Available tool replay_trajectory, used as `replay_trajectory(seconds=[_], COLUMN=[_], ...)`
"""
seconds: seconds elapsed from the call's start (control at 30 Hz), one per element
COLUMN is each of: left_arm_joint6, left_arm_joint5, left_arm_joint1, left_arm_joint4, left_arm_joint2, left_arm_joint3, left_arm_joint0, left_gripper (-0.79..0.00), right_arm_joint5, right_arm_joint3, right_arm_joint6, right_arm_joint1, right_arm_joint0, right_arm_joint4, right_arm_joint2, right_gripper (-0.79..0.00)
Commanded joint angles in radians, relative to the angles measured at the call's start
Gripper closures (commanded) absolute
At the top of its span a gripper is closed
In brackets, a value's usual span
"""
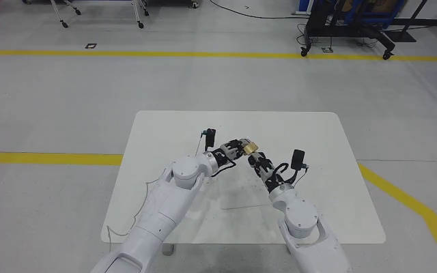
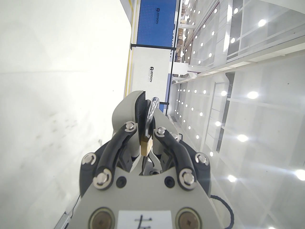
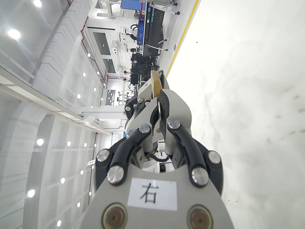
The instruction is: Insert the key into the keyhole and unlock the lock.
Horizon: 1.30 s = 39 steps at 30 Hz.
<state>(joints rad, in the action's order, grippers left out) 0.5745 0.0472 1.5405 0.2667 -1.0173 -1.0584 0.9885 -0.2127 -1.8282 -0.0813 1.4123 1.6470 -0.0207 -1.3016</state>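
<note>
Right fingers (image 3: 165, 104) half-hide key (image 3: 159, 111), lock (image 3: 155, 85) edge-on

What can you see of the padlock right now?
The padlock is small, with a brass-coloured block body and a shiny silver shackle. The left claw is shut on it and holds it in the air above the white table. The key, pinched in the right claw, points at the brass body and reaches it. I cannot tell whether the blade is inside the keyhole or the shackle has sprung.

Brassy metal lock (image 2: 145, 147), glossy steel shackle (image 2: 152, 110), matt table (image 1: 321, 136)
</note>
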Motion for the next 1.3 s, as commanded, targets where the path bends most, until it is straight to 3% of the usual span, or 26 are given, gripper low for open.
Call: replay_trajectory(seconds=[0.0,0.33,0.47,0.53,0.83,1.13,1.27], left_arm_joint6=[0.006,0.03,0.032,0.032,0.031,0.025,0.021], left_arm_joint5=[0.007,0.021,0.021,0.021,0.015,0.016,0.014], left_arm_joint1=[0.0,-0.003,-0.004,-0.004,-0.006,-0.007,-0.007], left_arm_joint4=[0.001,0.016,0.021,0.022,0.025,0.028,0.03], left_arm_joint2=[0.002,0.001,0.0,0.0,0.0,0.001,0.002], left_arm_joint3=[0.0,0.002,0.002,0.003,0.002,0.003,0.006], left_arm_joint0=[-0.001,-0.005,-0.005,-0.005,-0.004,-0.004,-0.006], left_gripper=[0.0,0.0,0.0,0.0,0.0,0.0,0.0], right_arm_joint5=[0.004,0.001,-0.003,-0.005,-0.009,-0.01,-0.009], right_arm_joint3=[-0.002,-0.003,-0.004,-0.005,-0.005,-0.012,-0.014], right_arm_joint6=[0.001,0.003,0.008,0.009,0.011,0.007,0.004], right_arm_joint1=[-0.001,-0.003,-0.004,-0.004,-0.005,-0.008,-0.009], right_arm_joint0=[0.003,0.002,0.002,0.002,0.0,0.006,0.008], right_arm_joint4=[0.002,0.007,0.011,0.012,0.02,0.028,0.03], right_arm_joint2=[-0.002,-0.004,-0.003,-0.003,-0.002,-0.007,-0.01], right_gripper=[0.0,0.0,-0.194,-0.228,-0.163,-0.243,-0.243])
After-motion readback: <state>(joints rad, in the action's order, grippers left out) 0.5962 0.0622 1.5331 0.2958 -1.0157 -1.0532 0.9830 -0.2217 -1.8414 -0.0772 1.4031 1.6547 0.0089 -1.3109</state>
